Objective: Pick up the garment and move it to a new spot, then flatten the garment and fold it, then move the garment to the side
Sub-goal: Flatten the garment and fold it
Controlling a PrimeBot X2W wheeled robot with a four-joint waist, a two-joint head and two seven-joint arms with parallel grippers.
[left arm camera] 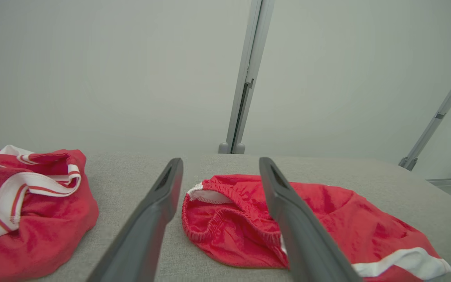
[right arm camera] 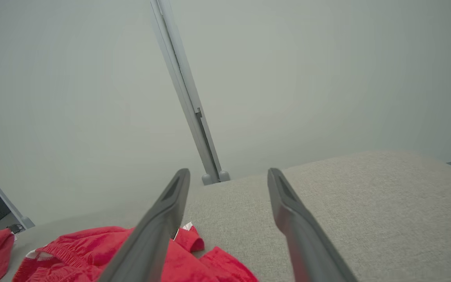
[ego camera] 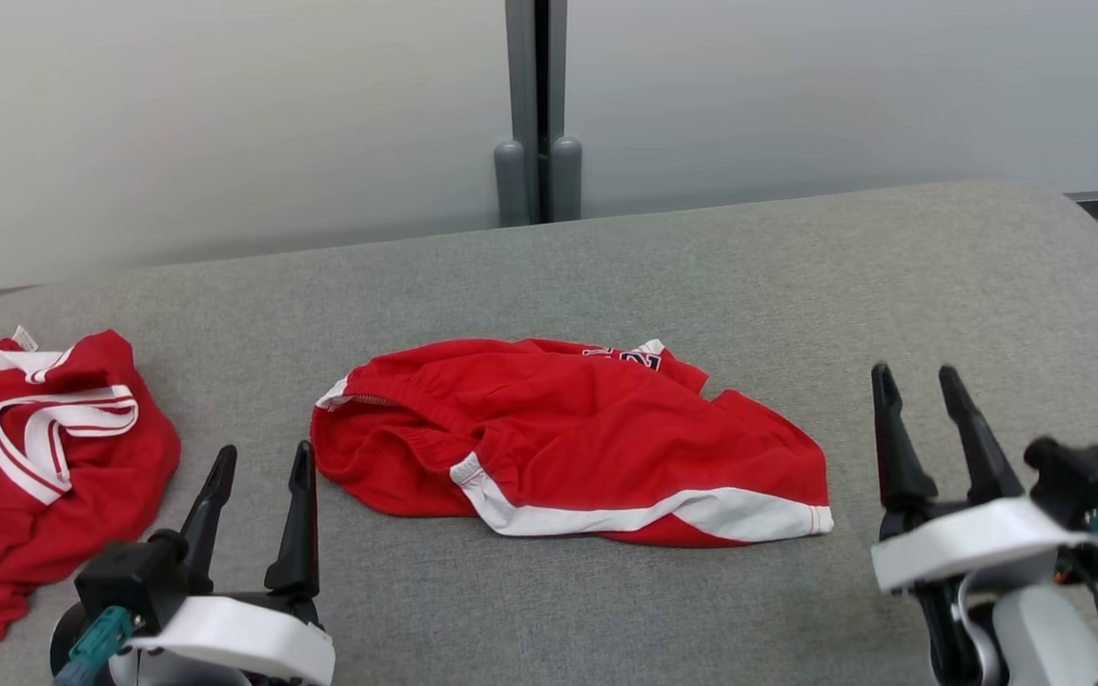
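Red shorts (ego camera: 568, 438) with white trim and an elastic waistband lie crumpled in the middle of the grey fabric surface (ego camera: 797, 276). My left gripper (ego camera: 265, 450) stands open just left of the waistband end, nothing between its fingers. In the left wrist view the shorts (left arm camera: 327, 219) lie ahead, partly behind the right finger of that gripper (left arm camera: 220, 161). My right gripper (ego camera: 915, 373) is open too, a short way right of the shorts' hem and apart from it. The right wrist view has the shorts (right arm camera: 92, 254) at lower left, beside the open gripper (right arm camera: 228, 171).
A second red garment (ego camera: 44, 457) with white and red striped trim is bunched at the surface's left edge, also seen as a heap (left arm camera: 26, 211) in the left wrist view. A pale wall with a grey post (ego camera: 538, 114) stands behind the surface.
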